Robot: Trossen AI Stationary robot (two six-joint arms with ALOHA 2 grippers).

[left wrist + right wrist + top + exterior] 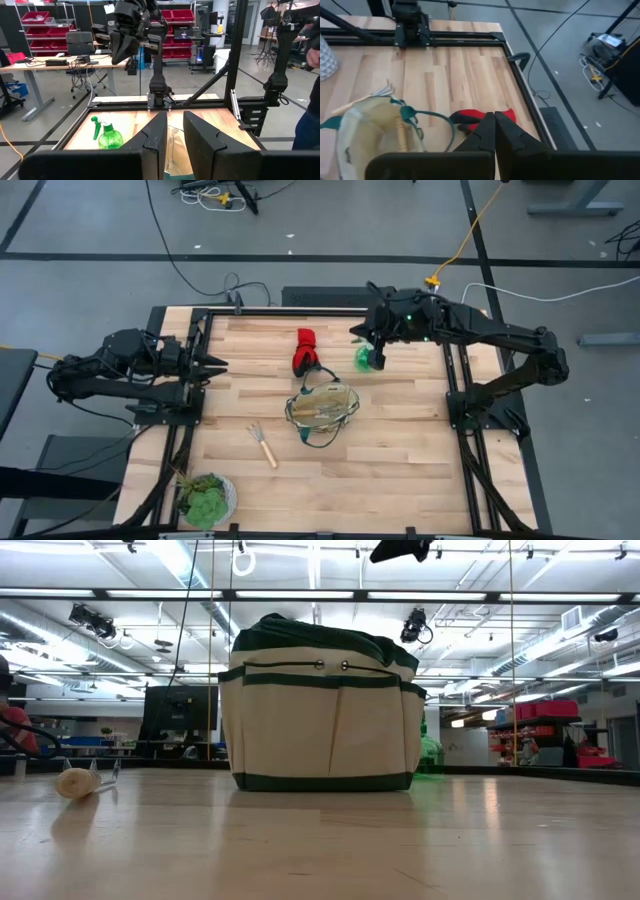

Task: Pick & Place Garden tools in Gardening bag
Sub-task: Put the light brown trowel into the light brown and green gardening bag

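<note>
I saw the tan fabric gardening bag with its dark green rim [322, 412] standing near the middle of the pale wooden table [400, 470], one wooden-handled rake already inside it, while the second small metal-pronged hand rake [263, 445] lay on open boards toward the near left. The red-and-black glove bundle [305, 352] sat just behind the bag and the green spray bottle with white nozzle [364, 358] stood near the far edge. My right gripper [379, 361] hung above that bottle with fingers together on nothing, and my left gripper [218, 367] waited at the left edge, fingers slightly apart and empty.
</note>
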